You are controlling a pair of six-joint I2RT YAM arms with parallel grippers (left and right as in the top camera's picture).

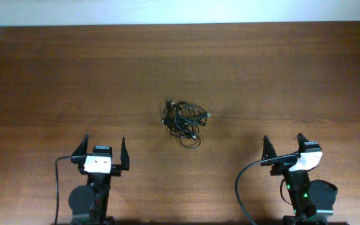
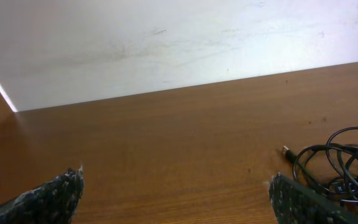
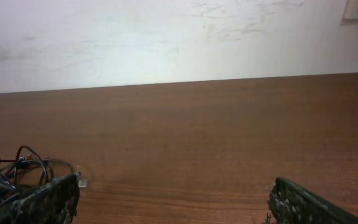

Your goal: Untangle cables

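The cables [image 1: 184, 121] lie knotted in a small black clump with silvery plug ends at the middle of the wooden table. My left gripper [image 1: 101, 147] is open and empty near the front edge, to the clump's lower left. My right gripper [image 1: 284, 144] is open and empty at the front right, apart from the clump. In the left wrist view the cables [image 2: 340, 163] show at the far right, past my open fingers [image 2: 176, 186]. In the right wrist view the cables [image 3: 17, 175] show at the far left, partly behind the left finger of my open gripper [image 3: 173, 190].
The brown wooden table [image 1: 280, 69] ends at a white wall [image 1: 180, 11] at the back. Thicker black robot cables [image 1: 241, 181] run from each arm base at the front edge.
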